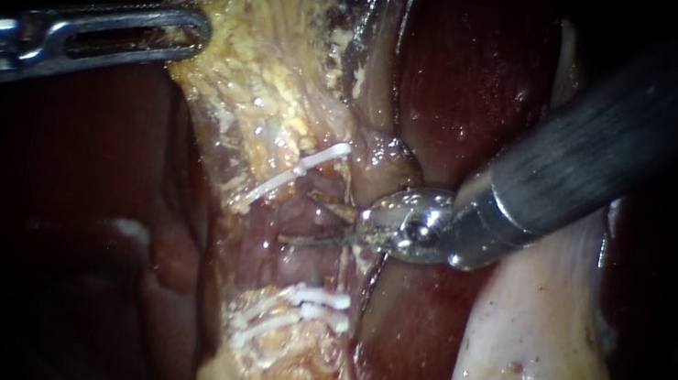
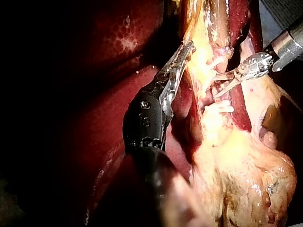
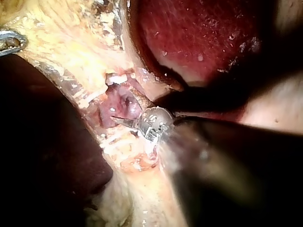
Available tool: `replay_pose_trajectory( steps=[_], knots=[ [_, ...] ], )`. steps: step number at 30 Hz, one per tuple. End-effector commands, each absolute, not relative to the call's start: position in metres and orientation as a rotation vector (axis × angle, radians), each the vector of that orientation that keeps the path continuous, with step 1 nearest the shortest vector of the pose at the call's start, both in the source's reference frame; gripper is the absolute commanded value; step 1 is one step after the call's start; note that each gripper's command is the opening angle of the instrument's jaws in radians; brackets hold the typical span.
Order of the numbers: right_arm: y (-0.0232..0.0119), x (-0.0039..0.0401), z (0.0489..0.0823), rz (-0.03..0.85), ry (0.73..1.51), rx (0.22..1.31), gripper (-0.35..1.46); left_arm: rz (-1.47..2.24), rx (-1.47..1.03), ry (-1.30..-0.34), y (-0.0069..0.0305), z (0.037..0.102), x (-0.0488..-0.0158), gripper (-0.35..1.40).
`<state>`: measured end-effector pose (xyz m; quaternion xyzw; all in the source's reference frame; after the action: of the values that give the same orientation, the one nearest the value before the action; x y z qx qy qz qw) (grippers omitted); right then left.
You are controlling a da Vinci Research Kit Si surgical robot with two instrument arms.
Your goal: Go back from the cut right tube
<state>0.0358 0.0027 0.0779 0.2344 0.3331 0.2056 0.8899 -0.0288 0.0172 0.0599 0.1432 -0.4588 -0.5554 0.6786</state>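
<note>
Dark red liver [image 1: 471, 74] all round. Our left instrument [image 1: 190, 34] has its jaws clamped on the yellow fatty tissue [image 1: 268, 66]. Our right instrument [image 1: 299, 218] has its blades slightly apart, gripping nothing, at the tube [image 1: 259, 246] between the white clips [image 1: 296, 171]. The tube looks soft, slippery and easily torn. We see clear room back along the right shaft.

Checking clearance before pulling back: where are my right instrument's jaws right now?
In the endoscope view, the right instrument enters from the upper right; its open jaws sit mid-picture, between the upper clip and the lower clips.
</note>
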Motion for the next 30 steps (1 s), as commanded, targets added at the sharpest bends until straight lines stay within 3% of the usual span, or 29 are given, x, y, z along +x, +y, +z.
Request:
replay_pose_trajectory(
  steps=[1, 6, 8, 13, 20, 30],
  knots=[
    [0.0028, 0.0353, 0.0779, 0.393, 0.729, 0.466, 0.94, -1.247, 0.323, -1.031, 0.0172, 0.0599, -0.0288, -0.35],
    [0.0026, 0.0332, 0.0768, 0.223, 0.835, 0.390, 1.23, -1.247, 0.323, -1.031, 0.0172, 0.0599, -0.0287, -0.35],
    [0.0026, 0.0324, 0.0763, 0.144, 0.869, 0.353, 1.28, -1.247, 0.322, -1.031, 0.0172, 0.0598, -0.0287, -0.35],
    [0.0032, 0.0305, 0.0747, 0.040, 0.932, 0.302, 1.40, -1.247, 0.322, -1.031, 0.0171, 0.0598, -0.0287, -0.35],
    [0.0051, 0.0279, 0.0724, 0.002, 0.965, 0.226, 1.43, -1.248, 0.319, -1.032, 0.0169, 0.0600, -0.0289, -0.35],
    [0.0078, 0.0246, 0.0704, 0.039, 0.985, 0.160, 1.45, -1.249, 0.314, -1.033, 0.0165, 0.0603, -0.0298, -0.35]
  ],
)
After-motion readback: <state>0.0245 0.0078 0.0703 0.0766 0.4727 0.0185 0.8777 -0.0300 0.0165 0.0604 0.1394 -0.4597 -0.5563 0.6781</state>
